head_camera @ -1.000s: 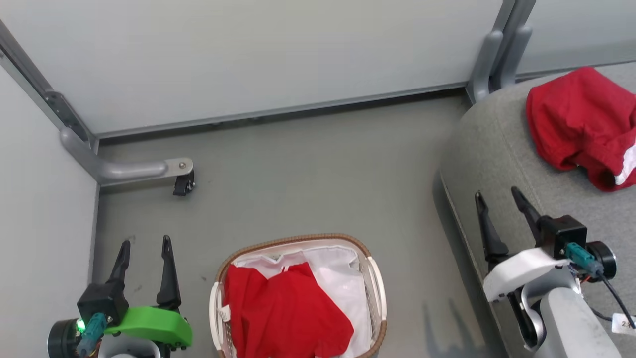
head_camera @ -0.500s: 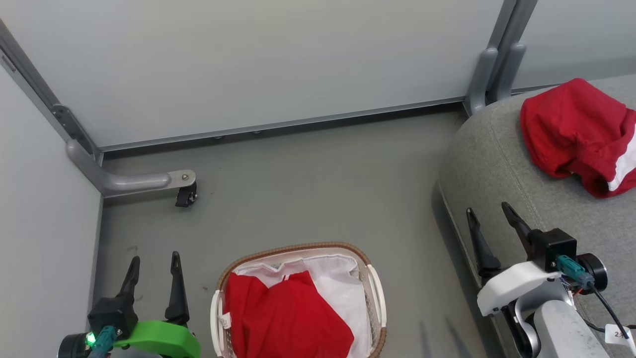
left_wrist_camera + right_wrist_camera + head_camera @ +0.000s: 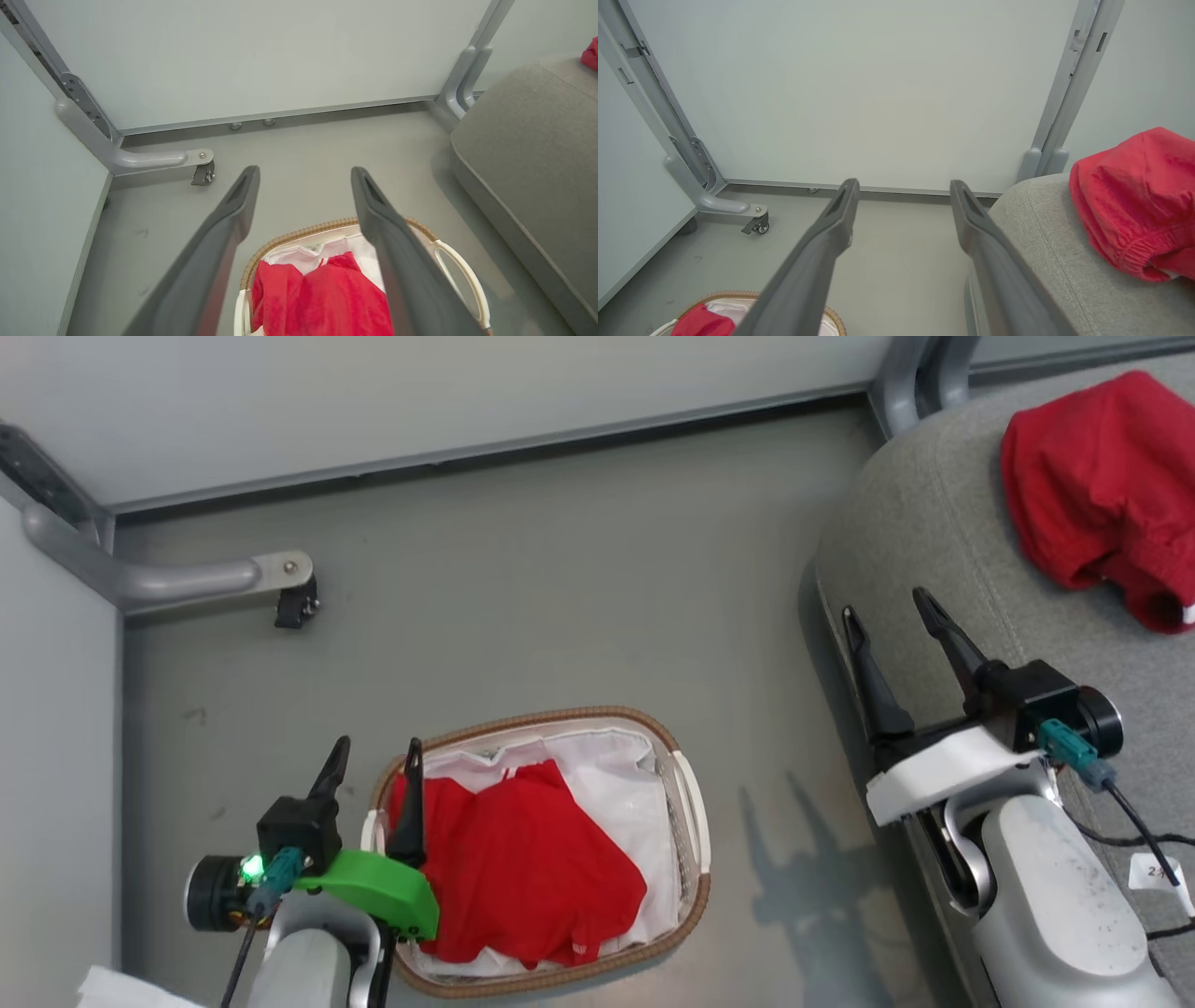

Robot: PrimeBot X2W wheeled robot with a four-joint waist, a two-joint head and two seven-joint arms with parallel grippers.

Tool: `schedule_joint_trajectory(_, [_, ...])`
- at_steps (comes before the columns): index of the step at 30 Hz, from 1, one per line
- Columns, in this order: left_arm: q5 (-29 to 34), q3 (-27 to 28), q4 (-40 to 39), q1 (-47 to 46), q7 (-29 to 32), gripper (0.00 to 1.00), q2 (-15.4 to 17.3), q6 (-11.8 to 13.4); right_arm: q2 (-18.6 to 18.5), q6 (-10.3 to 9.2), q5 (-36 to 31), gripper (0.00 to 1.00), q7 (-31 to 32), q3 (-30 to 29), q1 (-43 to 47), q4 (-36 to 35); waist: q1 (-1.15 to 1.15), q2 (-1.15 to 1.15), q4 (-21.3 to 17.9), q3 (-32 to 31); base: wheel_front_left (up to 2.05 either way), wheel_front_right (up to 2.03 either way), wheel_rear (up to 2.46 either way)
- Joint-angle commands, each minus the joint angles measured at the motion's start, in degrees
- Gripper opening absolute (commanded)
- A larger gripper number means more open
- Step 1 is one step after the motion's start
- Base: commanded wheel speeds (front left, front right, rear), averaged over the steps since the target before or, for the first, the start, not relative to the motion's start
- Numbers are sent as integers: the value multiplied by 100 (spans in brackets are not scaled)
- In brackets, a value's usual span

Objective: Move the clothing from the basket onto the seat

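Observation:
A red garment point(image 3: 523, 859) lies crumpled in the white basket point(image 3: 689, 803) with the brown woven rim, on the floor at the lower middle; the left wrist view has this garment point(image 3: 322, 298) just below my fingers. My left gripper point(image 3: 375, 753) is open above the basket's left rim, empty. Another red garment point(image 3: 1106, 485) with white trim rests on the grey seat point(image 3: 924, 532) at the upper right, and the right wrist view catches that garment point(image 3: 1129, 200) too. My right gripper point(image 3: 892, 607) stands open over the seat's left edge, holding nothing.
Pale partition panels point(image 3: 420, 392) wall in the back and left. A grey metal foot with a black caster point(image 3: 294, 602) juts onto the floor at the left. Another grey post point(image 3: 901, 383) stands by the seat's far corner. Bare grey floor point(image 3: 560, 588) lies between basket and wall.
The head camera has tilted down, shifting the whole scene upward. My left gripper has moved right, from beside the basket to over its left rim. Both grippers stay open.

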Motion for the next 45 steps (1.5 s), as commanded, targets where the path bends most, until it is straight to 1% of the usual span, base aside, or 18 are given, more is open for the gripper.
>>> schedule_joint_trajectory(1, [55, -67, 147, -238, 3, 100, 15, 33, -34, -8, 34, 100, -11, 26, -153, -66, 0, 0, -262, 719, 0, 0, 0])
schedule_joint_trajectory(6, [168, -283, 799, -864, 2, 100, 18, 73, -24, -8, 72, 100, -11, 164, -499, -230, 0, 0, -446, 1360, 0, 0, 0])
schedule_joint_trajectory(13, [473, -562, 1928, -1638, 2, 100, 24, 32, 61, -8, 126, 100, -11, 183, -818, -479, 0, 0, -697, 2076, 0, 0, 0])
schedule_joint_trajectory(21, [811, -801, 3265, -2549, 9, 100, 123, 236, 155, -8, 163, 100, -12, 259, -1126, -756, 0, 0, -986, 2775, 0, 0, 0])
schedule_joint_trajectory(24, [924, -902, 3761, -2905, 92, 100, 163, 311, 189, -8, 189, 100, -12, 300, -1220, -862, 0, 0, -1067, 2974, 0, 0, 0])
schedule_joint_trajectory(26, [1049, -1056, 4035, -3108, 179, 100, 189, 315, 198, -8, 203, 100, -12, 319, -1282, -928, 0, 0, -1108, 3110, 0, 0, 0])
schedule_joint_trajectory(27, [1099, -1113, 4141, -3196, 226, 100, 218, 376, 205, -8, 204, 100, -11, 328, -1311, -963, 0, 0, -1131, 3176, 0, 0, 0])
schedule_joint_trajectory(32, [1341, -1367, 4406, -3519, 518, 100, 347, 492, 233, -8, 170, 100, -12, 436, -1389, -1102, 0, 0, -1218, 3427, 0, 0, 0])
schedule_joint_trajectory(40, [1298, -1404, 4561, -3744, 1251, 100, 504, 708, 248, -8, 262, 100, -12, 578, -1424, -1281, 0, 0, -1328, 3693, 0, 0, 0])
schedule_joint_trajectory(42, [1298, -1433, 4574, -3773, 1425, 100, 517, 717, 248, -8, 294, 100, -11, 598, -1440, -1311, 0, 0, -1340, 3733, 0, 0, 0])
schedule_joint_trajectory(45, [1267, -1471, 4583, -3805, 1577, 100, 509, 648, 249, -8, 329, 100, -12, 608, -1467, -1339, 0, 0, -1338, 3778, 0, 0, 0])
